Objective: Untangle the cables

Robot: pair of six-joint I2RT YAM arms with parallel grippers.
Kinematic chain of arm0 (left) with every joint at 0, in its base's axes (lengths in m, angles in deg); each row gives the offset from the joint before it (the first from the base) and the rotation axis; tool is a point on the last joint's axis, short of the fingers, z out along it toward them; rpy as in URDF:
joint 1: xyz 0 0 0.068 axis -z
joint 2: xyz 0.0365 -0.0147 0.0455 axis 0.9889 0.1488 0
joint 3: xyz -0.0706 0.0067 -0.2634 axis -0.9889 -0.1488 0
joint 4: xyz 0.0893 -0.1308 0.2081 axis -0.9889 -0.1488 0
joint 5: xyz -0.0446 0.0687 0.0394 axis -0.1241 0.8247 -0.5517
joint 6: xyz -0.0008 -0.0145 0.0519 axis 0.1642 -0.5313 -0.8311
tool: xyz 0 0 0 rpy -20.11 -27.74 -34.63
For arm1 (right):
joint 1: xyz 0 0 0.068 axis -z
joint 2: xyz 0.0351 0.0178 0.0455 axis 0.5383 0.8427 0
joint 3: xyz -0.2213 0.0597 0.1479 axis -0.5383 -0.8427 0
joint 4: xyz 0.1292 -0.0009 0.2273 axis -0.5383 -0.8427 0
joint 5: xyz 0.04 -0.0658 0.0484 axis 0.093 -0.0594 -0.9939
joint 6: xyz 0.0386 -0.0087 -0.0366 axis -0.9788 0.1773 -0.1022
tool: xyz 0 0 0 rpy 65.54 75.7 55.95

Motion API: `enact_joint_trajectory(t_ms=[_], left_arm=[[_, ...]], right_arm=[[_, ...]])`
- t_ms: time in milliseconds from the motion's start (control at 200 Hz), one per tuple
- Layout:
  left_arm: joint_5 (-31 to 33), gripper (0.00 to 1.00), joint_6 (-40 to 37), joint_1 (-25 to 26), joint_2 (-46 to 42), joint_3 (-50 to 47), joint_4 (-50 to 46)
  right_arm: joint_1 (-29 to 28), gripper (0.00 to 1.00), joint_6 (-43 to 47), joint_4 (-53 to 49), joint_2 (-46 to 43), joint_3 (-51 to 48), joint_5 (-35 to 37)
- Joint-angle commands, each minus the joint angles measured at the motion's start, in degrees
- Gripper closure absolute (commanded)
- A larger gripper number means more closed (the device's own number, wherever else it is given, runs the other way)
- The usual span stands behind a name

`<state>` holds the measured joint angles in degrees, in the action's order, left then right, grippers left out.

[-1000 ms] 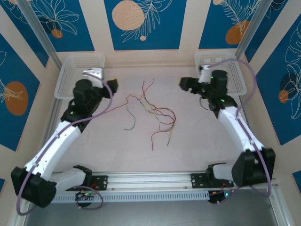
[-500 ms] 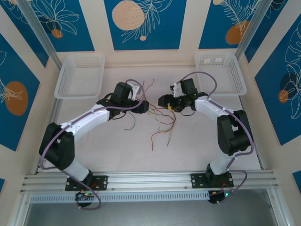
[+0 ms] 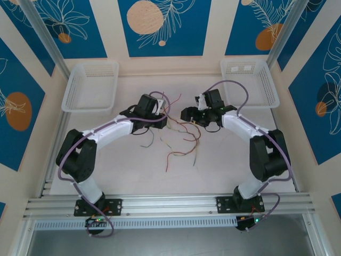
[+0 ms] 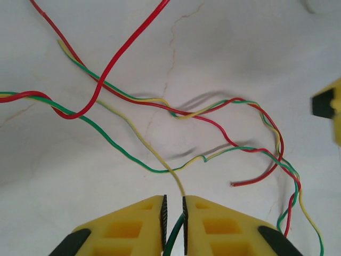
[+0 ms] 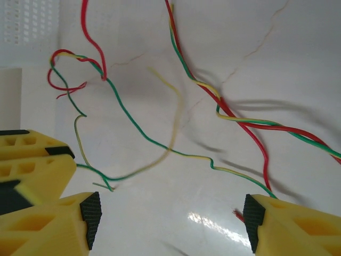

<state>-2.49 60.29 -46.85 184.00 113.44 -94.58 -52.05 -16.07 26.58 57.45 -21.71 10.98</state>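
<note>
The cables [image 3: 180, 133] lie mid-counter between the two arms, a loose snarl of red, green and yellow strands. I judge the job barely begun: in both wrist views red, green and yellow run twisted together and cross one another, and no strand lies off by itself. From above, the tangle's long axis runs far-to-near, with loose ends trailing toward my side of the counter [image 3: 234, 160].

The left gripper [image 4: 173, 205] has its jaws pressed nearly together on a yellow strand. A green one seems caught there too, though I can't be sure. The right gripper [image 5: 171, 218] hovers just beside the bundle, jaws wide apart, holding nothing.
</note>
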Motion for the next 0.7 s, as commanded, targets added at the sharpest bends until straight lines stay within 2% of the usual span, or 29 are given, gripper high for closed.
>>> enact_joint_trajectory(t_ms=[0,55,155,390,565,695], left_arm=[[3.47,0.88,0.58,0.55,-4.13,0.71,-1.72],[4.97,0.95,0.47,0.5,-5.0,1.18,-3.05],[5.96,1.0,0.39,0.19,-6.23,2.05,-5.01],[5.66,1.0,0.74,-0.3,-9.69,2.75,-5.2],[6.05,1.0,-0.11,-0.75,-11.39,2.11,-4.69],[10.48,1.0,-2.13,-1.94,-11.4,2.92,-8.74]], right_arm=[[-0.05,0.26,0.19,-2.7,-7.45,-3.32,5.45],[-0.07,0.25,0.7,-3.0,-11.51,-5.69,7.96],[0.23,0.24,1.61,-3.02,-17.81,-10.17,10.28],[-0.15,0.23,0.77,2.63,-26.75,-21.28,7.81],[0.81,0.23,-1.56,4.7,-24.33,-22.69,9.18],[1.35,0.23,-2.52,1.01,-18.52,-18.46,12.12]])
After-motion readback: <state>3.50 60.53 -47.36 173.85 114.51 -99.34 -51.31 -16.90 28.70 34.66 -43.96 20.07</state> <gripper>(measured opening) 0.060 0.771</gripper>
